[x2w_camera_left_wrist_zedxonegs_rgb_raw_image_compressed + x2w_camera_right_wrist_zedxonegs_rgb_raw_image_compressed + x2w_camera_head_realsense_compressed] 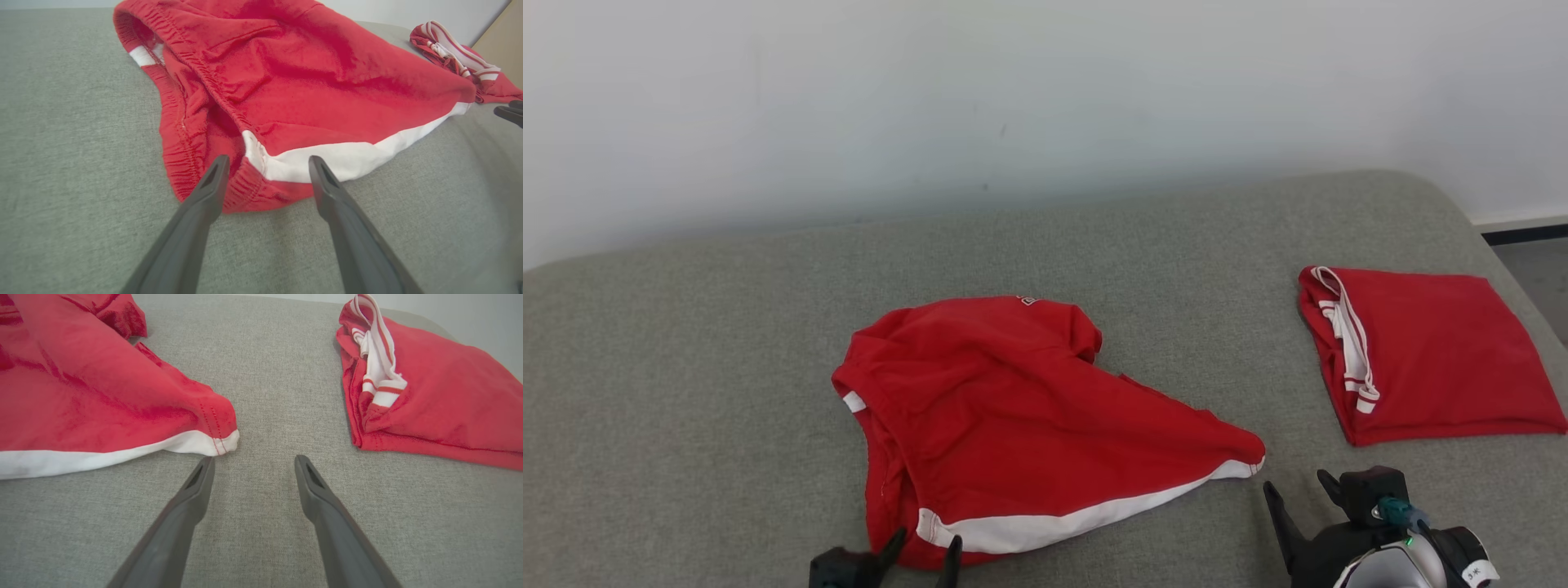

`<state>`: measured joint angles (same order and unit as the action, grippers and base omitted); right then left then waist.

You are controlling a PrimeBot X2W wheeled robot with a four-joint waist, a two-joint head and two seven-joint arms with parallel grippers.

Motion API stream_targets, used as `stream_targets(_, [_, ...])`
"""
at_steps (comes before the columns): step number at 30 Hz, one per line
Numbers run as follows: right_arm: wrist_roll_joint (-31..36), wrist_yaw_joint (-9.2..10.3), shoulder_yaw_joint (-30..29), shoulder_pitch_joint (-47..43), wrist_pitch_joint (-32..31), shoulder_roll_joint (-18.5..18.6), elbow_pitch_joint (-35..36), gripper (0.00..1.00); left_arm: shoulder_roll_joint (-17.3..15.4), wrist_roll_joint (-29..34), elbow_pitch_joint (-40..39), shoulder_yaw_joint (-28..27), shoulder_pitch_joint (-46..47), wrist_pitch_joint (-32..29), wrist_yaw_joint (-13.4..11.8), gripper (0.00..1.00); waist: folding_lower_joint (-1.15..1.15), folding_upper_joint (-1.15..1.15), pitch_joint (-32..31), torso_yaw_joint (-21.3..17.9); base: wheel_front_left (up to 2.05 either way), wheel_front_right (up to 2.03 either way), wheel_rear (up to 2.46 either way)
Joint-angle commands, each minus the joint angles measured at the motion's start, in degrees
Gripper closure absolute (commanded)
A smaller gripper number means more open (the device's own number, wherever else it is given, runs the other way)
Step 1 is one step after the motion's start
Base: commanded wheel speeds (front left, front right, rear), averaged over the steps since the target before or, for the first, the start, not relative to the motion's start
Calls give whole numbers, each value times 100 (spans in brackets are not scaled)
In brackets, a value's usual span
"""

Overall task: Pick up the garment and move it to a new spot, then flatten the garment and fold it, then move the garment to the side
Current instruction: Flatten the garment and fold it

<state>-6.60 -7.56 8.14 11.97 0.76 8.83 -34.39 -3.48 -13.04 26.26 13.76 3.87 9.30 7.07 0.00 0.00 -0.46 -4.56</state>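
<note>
Early in its folding job, by the look of things, a two-armed robot works over a grey bed (686, 367) with both sets of jaws spread wide and empty. At the bed's near edge, left of centre, the left jaws hover low. Their fingers (212, 183) straddle the elastic waistband corner of a crumpled red garment (1013, 408), apparently lined up to pinch it. Whether the tips touch cloth cannot be told. The garment lies in a rumpled heap at mid-bed, its white-trimmed hem running along the near side to a point at the right. Just right of that point, the right jaws hang over bare bed, one tip close beside the hem's end. They are likely poised to take the second corner so the piece lifts evenly. Near the right edge, well apart, a second red garment (1429, 351) lies folded, probably already set aside.
</note>
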Motion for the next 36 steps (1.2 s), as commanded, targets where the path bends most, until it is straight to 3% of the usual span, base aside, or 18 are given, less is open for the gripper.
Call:
stream_targets(1, [-35,16,46,151,30,43,-190,0,-32,80,109,48,200,-80,5,0,0,0,117,-23,0,0,0])
stream_targets(11, [7,16,247,834,286,-52,-1037,0,-86,198,109,142,671,-930,-308,0,0,0,503,34,0,0,0])
stream_targets(21, [-150,16,466,1160,701,-92,-1620,0,-167,239,-899,277,349,-1812,-546,0,0,0,612,143,0,0,0])
stream_targets(25, [-188,16,528,1249,794,-119,-1791,0,-205,237,-1208,302,264,-1983,-597,31,0,0,651,150,0,0,0])
stream_targets(29, [-233,16,632,1342,814,-156,-1939,0,-227,201,-1351,295,210,-2137,-664,79,0,0,690,146,0,0,0])
stream_targets(30, [-248,16,665,1369,806,-161,-1974,0,-236,188,-1376,293,199,-2164,-675,100,0,0,700,145,0,0,0])
stream_targets(31, [-265,16,702,1393,805,-165,-2004,0,-248,172,-1390,280,199,-2161,-683,100,0,0,713,144,0,0,0])
stream_targets(32, [-272,16,737,1421,818,-165,-2027,51,-254,160,-1394,273,207,-2150,-687,100,0,0,726,143,0,0,0])
stream_targets(33, [-304,16,766,1456,829,-163,-2056,91,-260,151,-1388,266,228,-2141,-689,100,0,0,742,144,0,0,0])
stream_targets(34, [-339,16,807,1479,789,-168,-2103,100,-258,130,-1368,252,252,-2136,-697,100,0,0,753,146,0,0,0])
stream_targets(36, [-415,16,859,1520,778,-149,-2173,100,-250,86,-1303,247,290,-2165,-689,100,0,0,766,150,0,0,0])
